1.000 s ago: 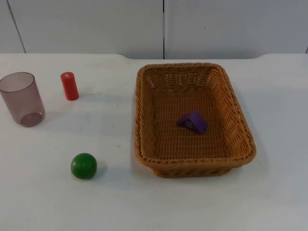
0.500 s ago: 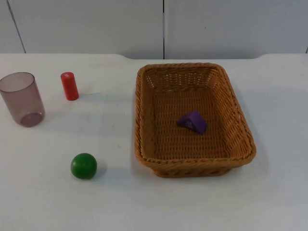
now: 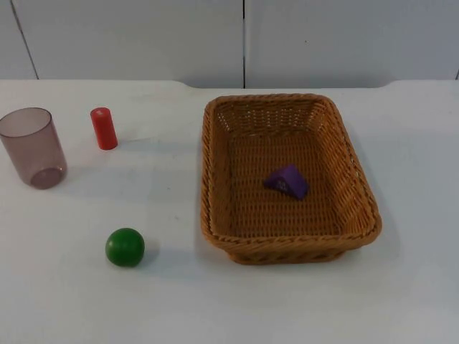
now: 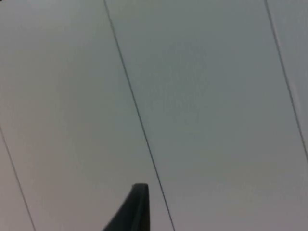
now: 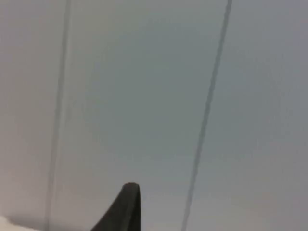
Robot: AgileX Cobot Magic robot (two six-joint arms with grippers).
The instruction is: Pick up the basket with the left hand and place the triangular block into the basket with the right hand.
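A woven tan wicker basket [image 3: 358, 188], rectangular with rounded corners and a braided rim, sat flat on the white counter [image 3: 215, 301], right of centre. Inside it, a little right of the middle of its floor, lay the triangular block [image 3: 287, 180], a small purple wedge resting on one face with its ridge running from near right to far left, apart from all four walls. To the left of the basket, well apart from it, stood a red cylinder [image 3: 104, 128] upright toward the far side of the counter, and just left of that a translucent smoky-pink cup [image 3: 32, 147], also upright and open at the top. A green ball [image 3: 125, 246] rested nearer the viewer, below the cylinder and to the left of the basket's near corner. The grey partition wall [image 3: 143, 36] closed the scene at the far edge of the counter. The left tool's black fingertip [image 4: 132, 209] stood before grey wall panels in the left wrist view, and the right tool's black fingertip [image 5: 122, 207] stood before similar panels in the right wrist view; whether either tool was open or closed could not be told, and both arms waited off the counter. Compared with half a second and a full second earlier, nothing on the counter had shifted: basket, block, cup, cylinder and ball all kept their places.
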